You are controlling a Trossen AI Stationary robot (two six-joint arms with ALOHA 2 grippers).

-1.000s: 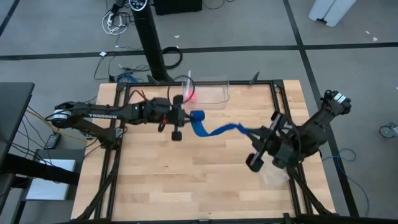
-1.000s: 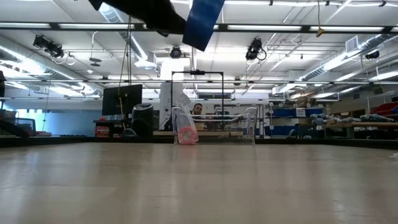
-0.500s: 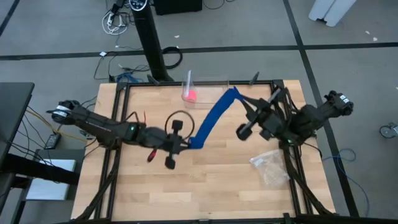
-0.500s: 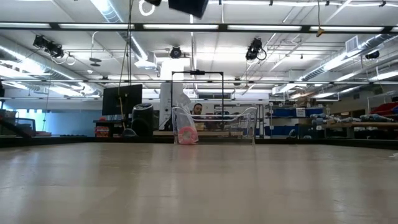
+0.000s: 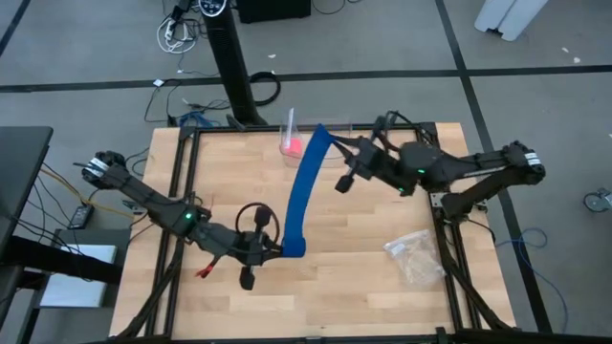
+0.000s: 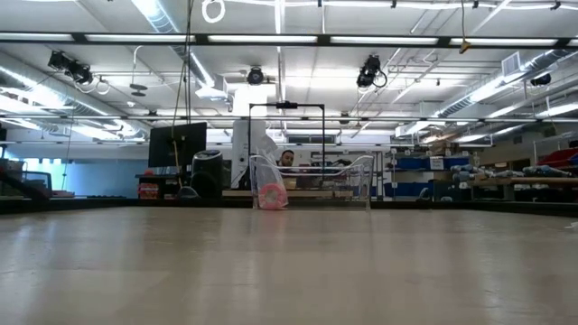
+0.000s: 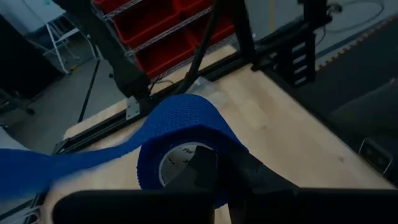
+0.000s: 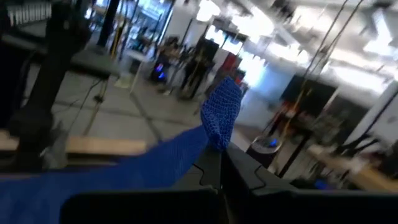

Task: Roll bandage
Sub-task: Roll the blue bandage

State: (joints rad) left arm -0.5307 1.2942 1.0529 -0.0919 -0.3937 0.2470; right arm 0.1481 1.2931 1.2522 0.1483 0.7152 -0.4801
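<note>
The bandage (image 5: 304,186) is a bright blue strip stretched in the air between my two grippers, running from the table's far side toward the near side. Its rolled end (image 7: 180,143), with a white core, sits at my left gripper (image 5: 277,250), which is shut on it above the table's near middle. My right gripper (image 5: 331,143) is shut on the strip's free end (image 8: 222,109) near the far edge. Neither gripper shows in the low view. My left gripper holds the blue roll at its open end face (image 7: 186,163), where the white core shows. Its fingers (image 7: 245,174) come nearly level; whether one sits inside the core I cannot tell. The roll is lifted clear of the table, with the strip leading off its top. My right gripper pinches the strip just short of its free end (image 8: 217,140) between its two fingers, lying across the strip. A short blue tip stands out past the fingertips. The rest runs off straight toward the roll, clear of the table.
A clear container (image 5: 330,143) with a small pink object (image 5: 295,146) stands at the far edge, right below the right gripper. A clear plastic bag (image 5: 411,256) lies near the right edge. A black metal frame (image 5: 182,191) borders the wooden table.
My left gripper has swung toward the near edge with the roll. My right gripper has swung toward the far edge and leftward with the free end. The strip, slack and wavy before, is now drawn out straight and longer between them.
</note>
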